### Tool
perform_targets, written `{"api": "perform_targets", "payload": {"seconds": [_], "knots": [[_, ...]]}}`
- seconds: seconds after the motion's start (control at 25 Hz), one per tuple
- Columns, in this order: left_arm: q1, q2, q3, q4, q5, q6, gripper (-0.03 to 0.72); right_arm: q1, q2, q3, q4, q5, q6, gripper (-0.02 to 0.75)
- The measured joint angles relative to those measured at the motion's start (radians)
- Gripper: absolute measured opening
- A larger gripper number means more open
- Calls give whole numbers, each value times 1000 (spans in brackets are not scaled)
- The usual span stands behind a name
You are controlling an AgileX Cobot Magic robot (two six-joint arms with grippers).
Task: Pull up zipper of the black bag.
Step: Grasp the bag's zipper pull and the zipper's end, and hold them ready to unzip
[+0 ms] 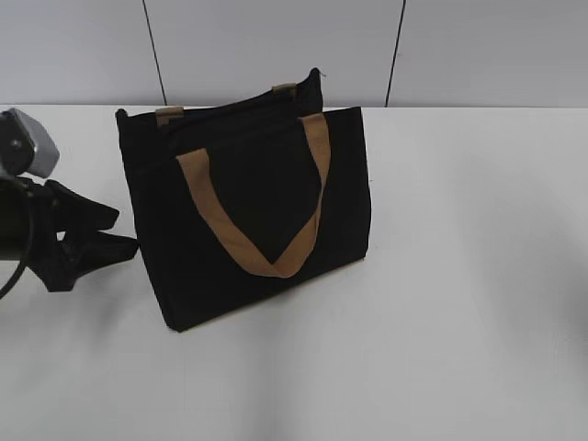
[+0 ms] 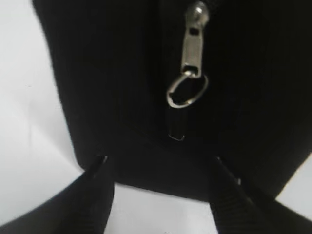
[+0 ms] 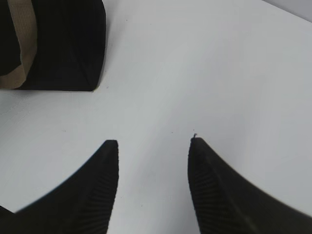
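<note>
The black bag (image 1: pixel 257 211) stands upright on the white table, with a tan handle (image 1: pixel 266 248) hanging over its front. My left gripper (image 1: pixel 115 234) is open at the bag's left end. In the left wrist view the zipper pull (image 2: pixel 187 90), a silver tab with a ring, hangs on the bag's end face (image 2: pixel 112 97), just ahead of my open fingers (image 2: pixel 161 163), untouched. My right gripper (image 3: pixel 153 144) is open and empty over bare table; it is out of the exterior view. The bag's lower corner (image 3: pixel 73 48) shows at the upper left of the right wrist view.
The white table (image 1: pixel 459 276) stretches to the right and in front of the bag. A grey panelled wall (image 1: pixel 276 46) stands behind it. The left arm's body (image 1: pixel 28 211) sits at the left edge.
</note>
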Motion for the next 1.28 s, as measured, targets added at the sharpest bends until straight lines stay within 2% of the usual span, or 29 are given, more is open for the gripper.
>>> {"api": "perform_targets", "payload": {"seconds": [0.16, 0.44, 0.76, 1.28], "knots": [[0, 42, -2, -1, 46, 52, 447, 0, 7, 0, 0, 0, 0, 358], [-2, 123, -56, -5, 141, 59, 446, 0, 8, 0, 2, 0, -1, 358], [-9, 181, -111, -5, 174, 63, 445, 0, 8, 0, 25, 0, -4, 358], [-9, 228, -121, -3, 196, 63, 427, 0, 8, 0, 53, 0, -4, 358]]}}
